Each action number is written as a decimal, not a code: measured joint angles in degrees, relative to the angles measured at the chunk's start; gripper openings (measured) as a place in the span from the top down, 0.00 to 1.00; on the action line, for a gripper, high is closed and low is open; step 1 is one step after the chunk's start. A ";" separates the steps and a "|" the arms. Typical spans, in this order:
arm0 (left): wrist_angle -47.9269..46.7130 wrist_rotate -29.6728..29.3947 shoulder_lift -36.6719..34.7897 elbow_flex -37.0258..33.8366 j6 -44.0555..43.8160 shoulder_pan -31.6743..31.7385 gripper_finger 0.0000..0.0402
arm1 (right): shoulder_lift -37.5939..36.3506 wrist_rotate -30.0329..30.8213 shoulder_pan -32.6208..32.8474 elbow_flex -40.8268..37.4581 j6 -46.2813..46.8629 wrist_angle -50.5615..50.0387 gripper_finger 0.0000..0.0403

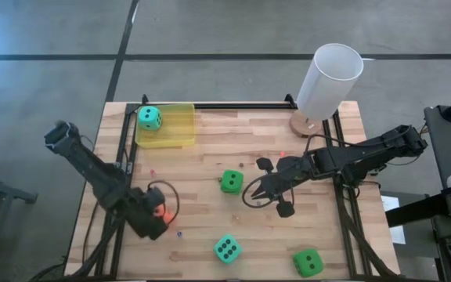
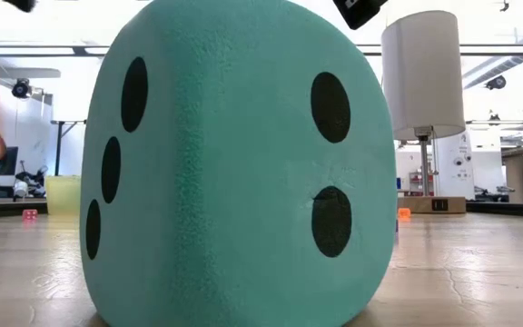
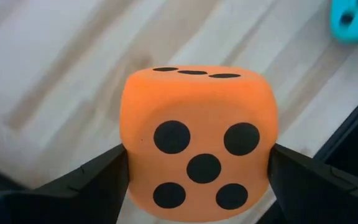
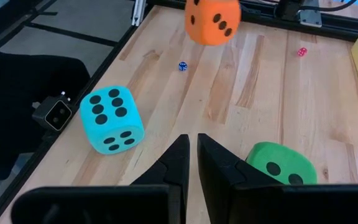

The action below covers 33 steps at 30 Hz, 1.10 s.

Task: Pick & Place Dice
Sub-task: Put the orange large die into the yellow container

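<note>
**A:** Which step are you in?

**B:** The carry, by the look of it. Your left tool [image 3: 197, 180] has its two fingers pressed against the sides of the orange die [image 3: 199, 140], five pips facing the wrist camera. The right wrist view shows that die clear of the bench [image 1: 233, 149], so you're holding it aloft near the bench's left front part.

**A:** And the others?

**B:** One teal die [image 1: 149, 117] already sits in the yellow tray [image 1: 180, 133] at the far left corner. A green die [image 1: 230, 182] lies mid-bench, just beside your right tool [image 1: 258, 188], whose fingers are drawn nearly together on nothing — that arm seems to be waiting. The second teal die [image 1: 226, 249] and the other green die [image 1: 308, 262] rest along the front edge, well apart from the tray.

**A:** So what does the next move call for?

**B:** I'd judge you need to swing the left arm back toward the tray, stop over its free part beside the teal die, and only then spread the fingers. The die looks soft — keep the squeeze steady so it doesn't slip on the way.
</note>
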 joint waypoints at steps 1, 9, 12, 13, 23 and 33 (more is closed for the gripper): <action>0.00 -0.31 -0.65 0.02 1.17 1.68 0.16 | -0.02 0.00 0.00 0.00 -0.06 0.02 0.93; 0.39 -0.97 -4.83 0.09 12.36 18.55 0.16 | -0.02 0.00 0.00 0.00 0.02 0.02 0.93; 0.41 -0.96 -6.06 0.09 17.12 25.36 0.18 | -0.02 0.00 0.00 0.00 -0.13 0.00 0.93; 0.40 -0.93 -6.45 0.09 18.41 27.67 0.18 | -0.02 0.00 -0.01 0.00 -0.11 0.00 0.93; 0.38 -0.83 -7.88 0.46 32.71 50.24 0.19 | -0.02 0.00 0.00 0.00 -0.06 0.02 0.93; 0.80 -1.31 -7.74 4.39 48.23 73.12 0.19 | -0.07 0.00 0.00 0.00 0.00 0.00 0.93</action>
